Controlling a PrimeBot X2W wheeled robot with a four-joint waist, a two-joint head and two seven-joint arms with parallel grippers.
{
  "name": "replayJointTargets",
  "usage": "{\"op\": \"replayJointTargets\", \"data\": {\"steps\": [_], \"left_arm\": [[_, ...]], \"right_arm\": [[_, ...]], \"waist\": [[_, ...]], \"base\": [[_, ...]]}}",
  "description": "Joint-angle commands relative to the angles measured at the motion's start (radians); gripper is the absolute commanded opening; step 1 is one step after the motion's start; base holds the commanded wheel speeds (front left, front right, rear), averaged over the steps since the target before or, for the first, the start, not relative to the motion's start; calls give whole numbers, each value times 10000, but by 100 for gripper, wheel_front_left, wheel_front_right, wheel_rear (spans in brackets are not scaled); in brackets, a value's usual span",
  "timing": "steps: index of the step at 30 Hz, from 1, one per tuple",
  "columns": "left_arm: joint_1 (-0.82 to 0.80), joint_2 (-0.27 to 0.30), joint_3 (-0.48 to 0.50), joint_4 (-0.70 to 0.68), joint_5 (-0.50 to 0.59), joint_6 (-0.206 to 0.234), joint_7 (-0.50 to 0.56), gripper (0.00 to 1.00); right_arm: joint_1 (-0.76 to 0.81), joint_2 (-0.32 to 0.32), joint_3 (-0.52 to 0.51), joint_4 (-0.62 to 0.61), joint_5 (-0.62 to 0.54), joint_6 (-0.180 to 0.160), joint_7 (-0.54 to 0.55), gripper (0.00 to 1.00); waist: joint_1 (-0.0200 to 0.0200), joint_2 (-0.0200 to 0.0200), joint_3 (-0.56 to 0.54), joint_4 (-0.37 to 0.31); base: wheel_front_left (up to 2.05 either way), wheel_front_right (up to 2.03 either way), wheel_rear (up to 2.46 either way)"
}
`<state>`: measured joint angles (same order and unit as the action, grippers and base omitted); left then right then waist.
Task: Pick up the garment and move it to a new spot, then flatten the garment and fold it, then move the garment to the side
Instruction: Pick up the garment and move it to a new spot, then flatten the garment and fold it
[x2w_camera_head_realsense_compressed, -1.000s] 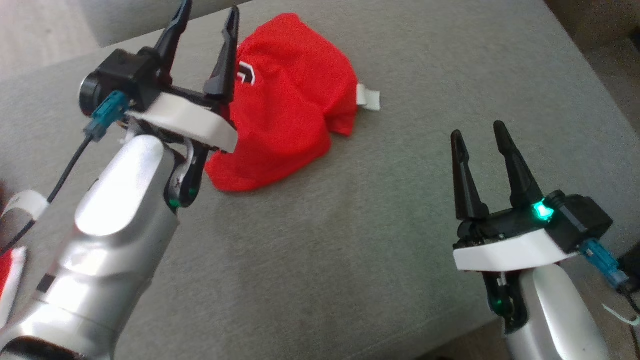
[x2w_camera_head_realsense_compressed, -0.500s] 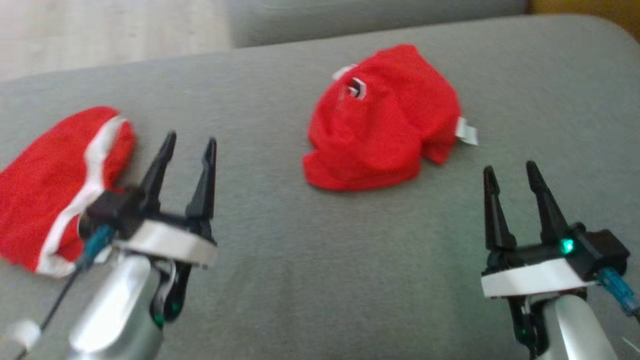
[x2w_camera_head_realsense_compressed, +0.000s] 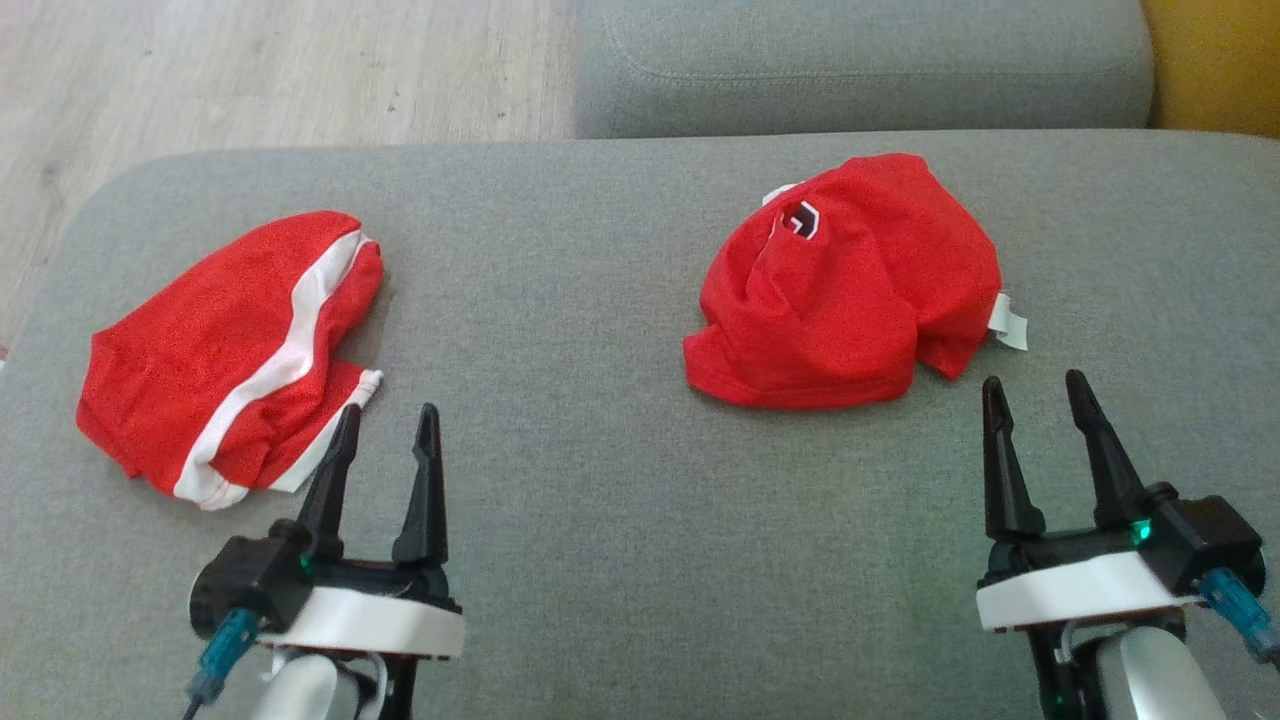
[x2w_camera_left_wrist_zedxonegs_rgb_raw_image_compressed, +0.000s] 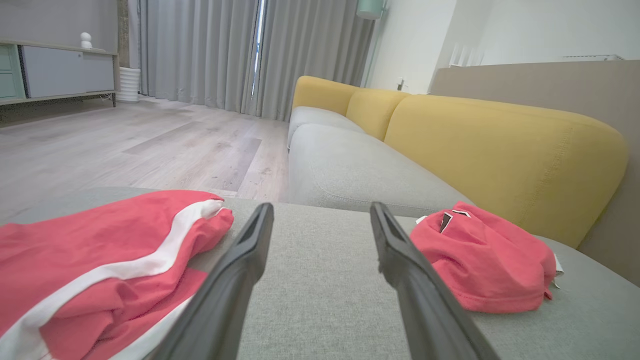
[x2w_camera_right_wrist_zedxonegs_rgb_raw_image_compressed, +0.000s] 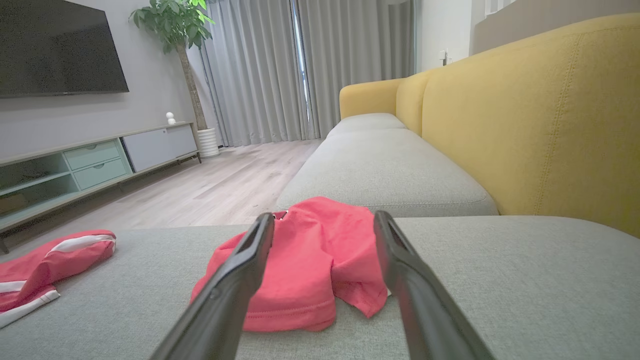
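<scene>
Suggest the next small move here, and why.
Probably ease the right gripper forward and down onto the crumpled red garment: it lies bunched just ahead of that gripper, whose jaws stand open and empty, while the striped garment lies far off to the left.

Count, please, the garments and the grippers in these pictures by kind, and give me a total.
Garments, red: 2, the striped garment and the plain garment.
Grippers: 2, the left gripper and the right gripper, both open.
Total: 4.
</scene>
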<state>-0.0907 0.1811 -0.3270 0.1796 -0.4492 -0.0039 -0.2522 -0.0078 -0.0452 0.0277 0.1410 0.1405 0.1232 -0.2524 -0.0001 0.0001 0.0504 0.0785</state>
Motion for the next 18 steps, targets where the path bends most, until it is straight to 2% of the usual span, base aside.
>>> {"op": "replayJointTargets", "data": {"steps": [1,9,18], "left_arm": [[-325,20,416,-381,130,-61,-94,100],[-504,-427,727,-157,800,-660,-94,100],[-912,-618,855,261,1115,-956,-95,100]], "right_arm": [[-234,-50,235,-274,-34,75,-94,100],[-848,-50,200,588,23,75,-94,100],[-2618,-50,90,3278,663,75,-94,100]], "waist": [[1,-1,37,10],[1,-1,476,288],[1,-1,1257,981]], "base": [[0,0,0],[0,0,0],[0,0,0]]}}
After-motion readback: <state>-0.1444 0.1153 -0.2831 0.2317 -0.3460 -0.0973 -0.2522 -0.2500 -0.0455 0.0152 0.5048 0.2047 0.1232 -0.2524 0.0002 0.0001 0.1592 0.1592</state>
